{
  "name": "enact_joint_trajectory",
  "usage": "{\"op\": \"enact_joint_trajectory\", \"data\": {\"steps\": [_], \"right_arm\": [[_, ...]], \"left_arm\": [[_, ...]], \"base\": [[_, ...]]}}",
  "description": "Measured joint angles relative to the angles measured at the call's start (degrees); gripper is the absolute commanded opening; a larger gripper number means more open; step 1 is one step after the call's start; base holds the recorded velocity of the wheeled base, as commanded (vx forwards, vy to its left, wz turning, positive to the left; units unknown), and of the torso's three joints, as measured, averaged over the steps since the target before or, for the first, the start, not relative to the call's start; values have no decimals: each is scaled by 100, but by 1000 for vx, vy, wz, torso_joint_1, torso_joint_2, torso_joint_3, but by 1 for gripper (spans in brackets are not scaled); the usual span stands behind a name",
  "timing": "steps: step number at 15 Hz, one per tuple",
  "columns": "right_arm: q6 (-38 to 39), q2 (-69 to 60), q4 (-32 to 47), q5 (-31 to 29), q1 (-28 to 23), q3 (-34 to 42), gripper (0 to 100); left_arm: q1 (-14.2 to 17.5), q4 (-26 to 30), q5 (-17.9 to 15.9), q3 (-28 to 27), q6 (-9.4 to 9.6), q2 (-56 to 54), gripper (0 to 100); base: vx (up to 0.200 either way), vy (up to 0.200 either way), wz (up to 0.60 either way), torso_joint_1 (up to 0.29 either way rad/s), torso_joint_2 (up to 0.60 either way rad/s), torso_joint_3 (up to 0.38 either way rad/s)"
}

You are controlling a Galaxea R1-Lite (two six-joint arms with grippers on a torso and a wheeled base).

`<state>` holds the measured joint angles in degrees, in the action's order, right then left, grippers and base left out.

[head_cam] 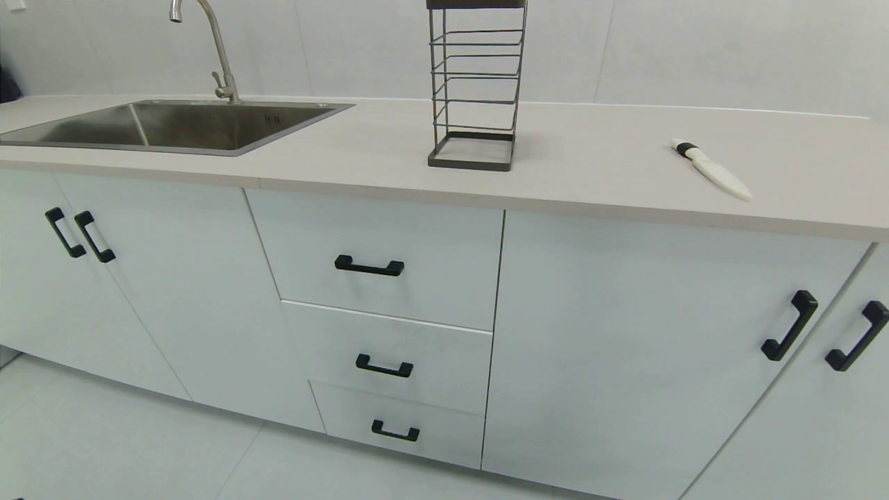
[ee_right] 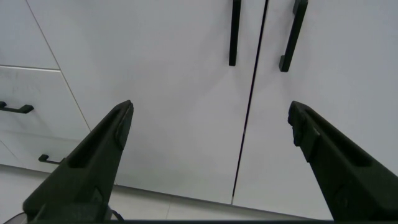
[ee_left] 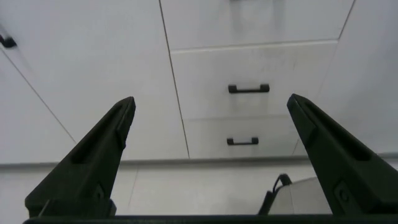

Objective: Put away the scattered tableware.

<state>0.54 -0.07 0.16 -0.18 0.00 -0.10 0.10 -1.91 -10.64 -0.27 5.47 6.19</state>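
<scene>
A white knife point(head_cam: 710, 169) with a black band near its handle lies flat on the right part of the countertop point(head_cam: 597, 173). A tall black wire rack point(head_cam: 475, 87) stands upright at the counter's middle, left of the knife. My left gripper point(ee_left: 211, 109) is open, low in front of the cabinet's drawers point(ee_left: 249, 81), with nothing between its fingers. My right gripper point(ee_right: 211, 112) is open too, facing the white cabinet doors point(ee_right: 186, 93) below the counter, and holds nothing.
A steel sink point(head_cam: 173, 125) with a tall faucet point(head_cam: 215, 48) sits at the counter's left. Under the counter are three stacked drawers point(head_cam: 382, 305) with black handles, flanked by cabinet doors with black handles point(head_cam: 788, 325). Pale tiled floor point(head_cam: 104, 444) lies below.
</scene>
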Motion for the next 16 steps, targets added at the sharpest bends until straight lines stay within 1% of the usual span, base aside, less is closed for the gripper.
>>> {"op": "enact_joint_trajectory", "data": {"steps": [1, 2, 3, 4, 5, 6, 8, 11, 12, 15, 16], "right_arm": [[0, 0, 0, 0, 0, 0, 100], [0, 0, 2, 0, 0, 0, 100], [0, 0, 0, 0, 0, 0, 100], [-13, 0, 0, 0, 0, 0, 100], [-7, 0, 2, 0, 0, 0, 100], [11, 0, 2, 9, 0, 0, 100], [9, 0, 0, 11, 0, 0, 100], [9, 0, 2, 11, 0, 0, 100], [1, 0, 5, 5, 0, 0, 100], [-5, 0, 0, 2, -2, 0, 100], [-5, 0, 2, 2, 0, 0, 100]], "left_arm": [[-5, 90, 216, 0, -20, -212, 100], [-7, 145, 490, 9, -80, -363, 100], [-7, 143, 674, 11, -162, -452, 100], [-7, 148, 742, 16, -224, -518, 100], [-7, 158, 752, 20, -272, -567, 100], [-7, 173, 756, 22, -414, -599, 100], [-10, 176, 763, 27, -512, -622, 100], [-10, 178, 761, 27, -525, -627, 100], [-12, 178, 763, 27, -525, -627, 100], [-10, 178, 764, 27, -523, -627, 100], [-10, 176, 764, 27, -523, -627, 100]], "base": [[0, 0, 0, 0, 0, 0], [0, 0, 0, 0, 0, 0], [0, 0, 0, 0, 0, 0], [0, 0, 0, 0, 0, 0], [0, 0, 0, 0, 0, 0], [0, 0, 0, 0, 0, 0], [0, 0, -600, 10, 5, 0], [0, 0, -600, 2, 1, 4], [0, 0, 0, 0, 0, 0], [0, 0, -600, -1, 5, 1], [0, 0, 0, 0, 0, 0]]}}
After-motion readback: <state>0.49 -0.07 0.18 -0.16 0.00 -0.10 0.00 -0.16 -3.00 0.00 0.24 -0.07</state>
